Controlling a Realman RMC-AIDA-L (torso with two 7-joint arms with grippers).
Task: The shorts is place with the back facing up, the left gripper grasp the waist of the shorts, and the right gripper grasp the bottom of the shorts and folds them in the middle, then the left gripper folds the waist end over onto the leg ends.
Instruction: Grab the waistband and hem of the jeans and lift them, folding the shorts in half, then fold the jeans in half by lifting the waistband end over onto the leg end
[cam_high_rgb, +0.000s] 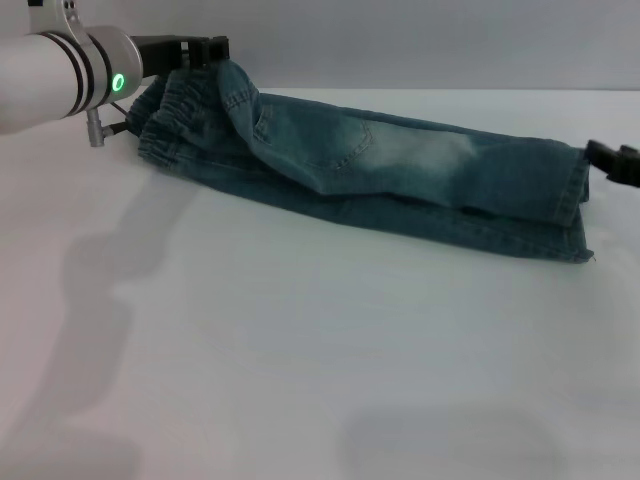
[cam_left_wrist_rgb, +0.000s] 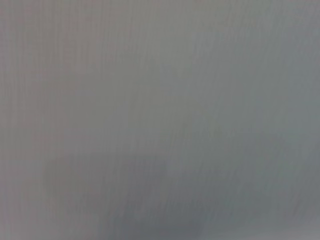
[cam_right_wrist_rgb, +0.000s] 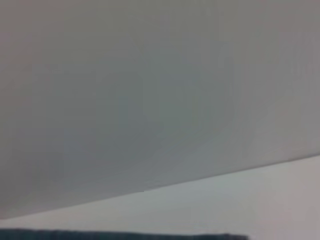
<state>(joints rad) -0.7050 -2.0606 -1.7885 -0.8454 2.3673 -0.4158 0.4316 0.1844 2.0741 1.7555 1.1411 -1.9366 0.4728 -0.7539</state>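
On the near part of the white table, only the soft shadow of an arm is seen, cast at the left. Farther back, the shorts are laid across the table from left to right, already folded lengthwise into a long narrow strip, with one faded back panel on top and a darker layer showing along the near edge. At the right end, the bottom of the shorts is seen as stacked hems, and the right gripper is found just beside them at the edge of the head view; its fingers are partly spread, but whether the cloth is touched cannot be told. At the far left, the waist of the shorts is bunched and ruffled, with a flap of denim raised above it. The left gripper is held at that raised flap, its black fingers spread open, not pinching the cloth. In the right wrist view, a dark strip of denim is shown along one edge above the pale table; the left wrist view shows only blank grey.
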